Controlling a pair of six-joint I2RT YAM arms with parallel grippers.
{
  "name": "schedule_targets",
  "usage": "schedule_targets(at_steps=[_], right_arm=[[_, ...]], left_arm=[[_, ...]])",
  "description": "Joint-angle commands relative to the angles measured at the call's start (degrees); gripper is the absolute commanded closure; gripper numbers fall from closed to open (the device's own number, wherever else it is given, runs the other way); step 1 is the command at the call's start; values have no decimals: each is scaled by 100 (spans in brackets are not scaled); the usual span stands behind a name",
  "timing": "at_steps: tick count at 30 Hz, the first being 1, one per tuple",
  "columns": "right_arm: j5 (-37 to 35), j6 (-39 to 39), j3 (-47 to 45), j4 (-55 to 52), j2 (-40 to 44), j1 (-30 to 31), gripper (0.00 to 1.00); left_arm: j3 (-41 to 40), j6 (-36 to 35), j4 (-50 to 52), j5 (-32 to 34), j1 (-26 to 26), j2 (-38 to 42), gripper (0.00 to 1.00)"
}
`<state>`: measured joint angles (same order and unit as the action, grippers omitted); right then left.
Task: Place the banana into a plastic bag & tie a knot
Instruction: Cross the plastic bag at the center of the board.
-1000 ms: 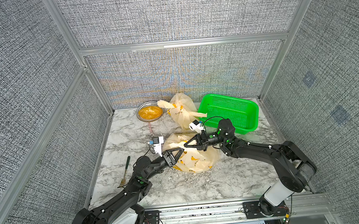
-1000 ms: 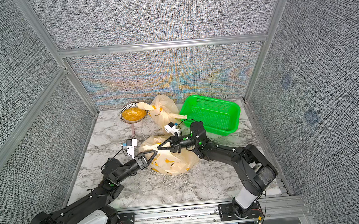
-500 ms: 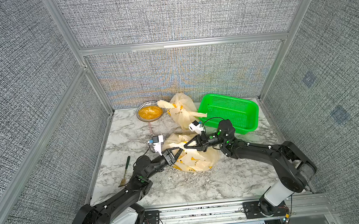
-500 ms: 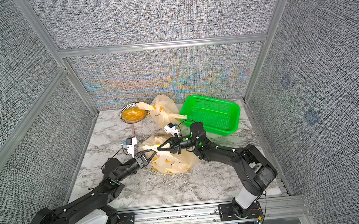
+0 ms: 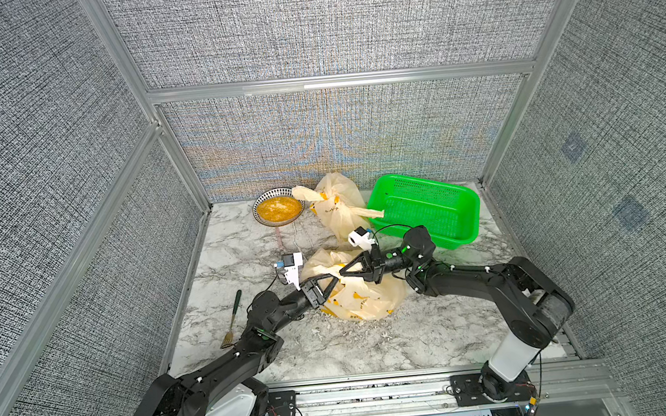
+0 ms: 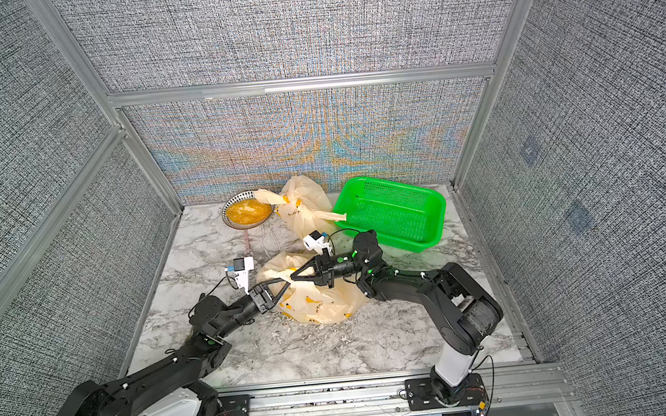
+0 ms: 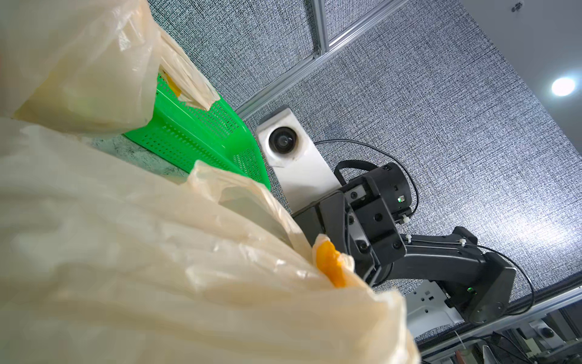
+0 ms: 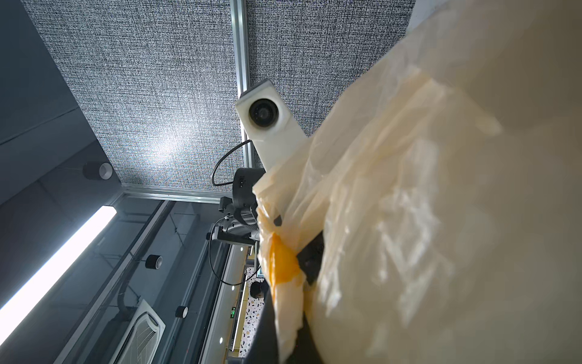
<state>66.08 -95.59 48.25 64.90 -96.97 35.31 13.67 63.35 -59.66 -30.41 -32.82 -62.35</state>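
Since a second ago my left gripper has stayed at the crest of the plastic bag, and its fingers have drawn closer together. The right gripper and the bag have hardly shifted. The two grippers now meet almost tip to tip above the top fold of the bag, which lies slumped and bulging in the middle of the marble table. The right one's fingers are pressed together with the bag's film bunched at their tips, so I read that as a pinch on the plastic. The left one's fingers taper towards a point on the same fold, but film smothers the left wrist view and I cannot tell whether they have actually caught it. I cannot pick out the banana through the cloudy film. The left arm reaches low from the near-left corner, its forearm angled up to the bag. The right arm folds at the elbow, its forearm lying low and running leftwards with the gripper about level. At the back stand a second bag, knotted, a green basket just beside it and a bowl of orange stuff. A fork lies near the left wall.
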Motion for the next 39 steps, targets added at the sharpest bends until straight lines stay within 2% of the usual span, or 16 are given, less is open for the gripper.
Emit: schedule_targets(at_steps=[1, 6, 11, 16, 22, 30, 36, 39], right_arm=[[9, 66, 76, -22, -26, 17, 100], [2, 52, 108, -29, -34, 11, 100], [9, 41, 73, -39, -33, 7, 100], [-6, 31, 71, -66, -49, 11, 100], [-20, -36, 69, -18, -72, 10, 100], [-31, -213, 79, 227, -178, 9, 100], [-36, -232, 93, 289, -202, 7, 100], [-14, -139, 112, 249, -166, 3, 100]], left_arm=[[-21, 63, -532, -164, 3, -36, 72], [-29, -31, -285, -113, 3, 77, 72], [4, -163, -99, -115, 3, 196, 61], [-22, -217, -307, -167, 3, 170, 62], [-27, -200, -924, -405, 3, 74, 69], [-88, -281, -866, -407, 2, 188, 77], [-51, -350, -584, -310, 3, 222, 100], [-49, -460, -229, -220, 3, 335, 100]])
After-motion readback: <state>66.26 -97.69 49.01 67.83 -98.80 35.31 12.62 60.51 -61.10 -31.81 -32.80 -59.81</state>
